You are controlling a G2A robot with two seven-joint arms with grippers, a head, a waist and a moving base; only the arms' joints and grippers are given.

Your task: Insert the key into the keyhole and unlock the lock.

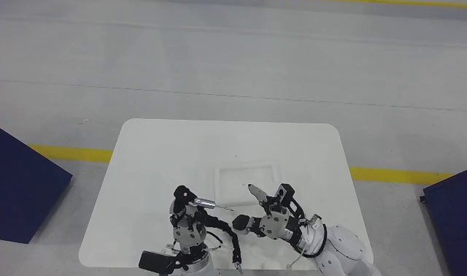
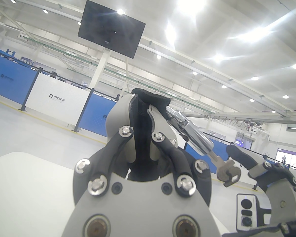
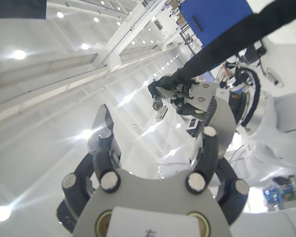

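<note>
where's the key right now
In the left wrist view the key sticks out of the end of the lock held in the left gripper, with the open right gripper close beside it.

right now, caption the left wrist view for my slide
Left gripper shut on the lock, key at its free end, right gripper open nearby

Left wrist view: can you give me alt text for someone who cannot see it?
The left gripper is shut on a silver lock, with the key sticking out of its end. One fingertip of the open right gripper sits close beside the key's head.
</note>
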